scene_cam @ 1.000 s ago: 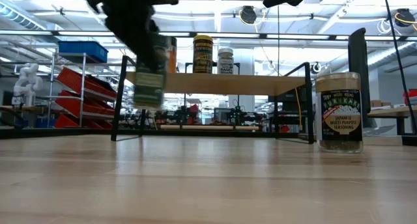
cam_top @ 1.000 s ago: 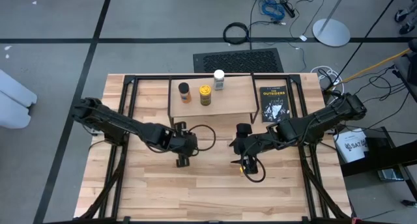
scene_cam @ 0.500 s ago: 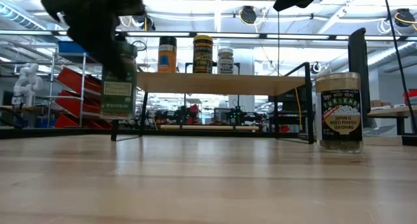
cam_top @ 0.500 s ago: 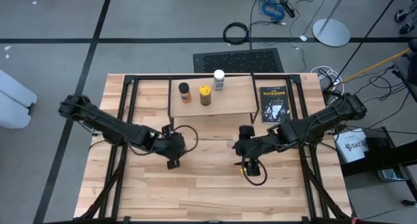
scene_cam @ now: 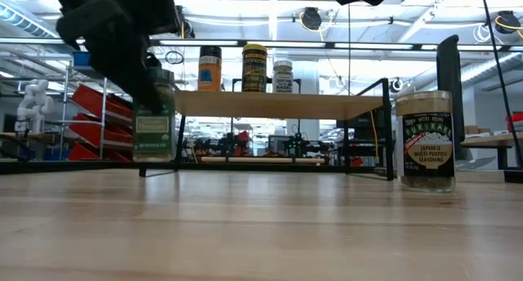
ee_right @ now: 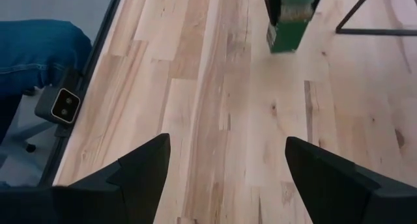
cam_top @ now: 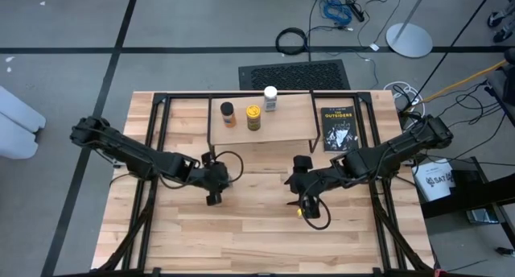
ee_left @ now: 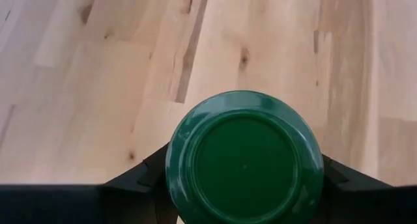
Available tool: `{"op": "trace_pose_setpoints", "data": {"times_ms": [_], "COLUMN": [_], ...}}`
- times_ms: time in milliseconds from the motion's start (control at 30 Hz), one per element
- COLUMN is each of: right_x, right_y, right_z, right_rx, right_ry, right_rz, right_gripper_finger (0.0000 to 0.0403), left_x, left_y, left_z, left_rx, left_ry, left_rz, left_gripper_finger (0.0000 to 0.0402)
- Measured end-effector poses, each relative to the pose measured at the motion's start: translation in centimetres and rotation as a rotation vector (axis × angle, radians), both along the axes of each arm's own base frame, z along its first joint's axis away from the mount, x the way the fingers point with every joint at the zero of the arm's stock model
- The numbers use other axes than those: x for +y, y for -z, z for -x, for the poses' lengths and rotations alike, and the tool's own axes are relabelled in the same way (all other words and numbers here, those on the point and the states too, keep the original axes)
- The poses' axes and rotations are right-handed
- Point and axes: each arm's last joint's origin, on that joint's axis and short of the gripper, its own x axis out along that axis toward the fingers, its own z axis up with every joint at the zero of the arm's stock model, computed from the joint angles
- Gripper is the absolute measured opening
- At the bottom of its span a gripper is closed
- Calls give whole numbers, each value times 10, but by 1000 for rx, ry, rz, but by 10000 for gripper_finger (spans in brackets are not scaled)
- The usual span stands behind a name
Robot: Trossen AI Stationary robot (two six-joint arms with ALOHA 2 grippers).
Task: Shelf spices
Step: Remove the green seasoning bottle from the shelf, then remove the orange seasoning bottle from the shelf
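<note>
Right now your left gripper is clamped around the green-lidded spice jar, one finger on each side of it, holding it upright with its base low over the table. Beyond the gripper stands the shelf, carrying three more jars: a dark-lidded one, a yellow-lidded one and a white-lidded one. Off to the side, your right gripper hangs with its fingers spread wide and nothing between them, above a bare spot near the last jar, which stands upright on the tabletop. Past it, beside the shelf, lies a black book.
</note>
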Motion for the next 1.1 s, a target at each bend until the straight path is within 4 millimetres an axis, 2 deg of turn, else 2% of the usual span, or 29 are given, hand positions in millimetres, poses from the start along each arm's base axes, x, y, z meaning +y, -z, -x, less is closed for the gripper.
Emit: {"op": "trace_pose_setpoints", "data": {"times_ms": [267,467,900,1100], "right_x": [-1,-1,-1,-1], "right_y": [-1,-1,-1,-1], "right_z": [-2,-2,-1,-1], "right_rx": [-17,-17,-16,-15], "right_ry": [-9,-9,-9,-9], "right_rz": [7,7,7,7], "right_gripper_finger": [292,292,292,292], "left_x": [1,1,2,0], "left_y": [16,18,16,-5], "left_z": [-7,-8,-8,-7], "left_rx": [60,65,56,-17], "left_ry": [-10,-21,-24,-16], "left_rz": [-20,-22,-39,-18], "left_gripper_finger": [212,216,335,352]}}
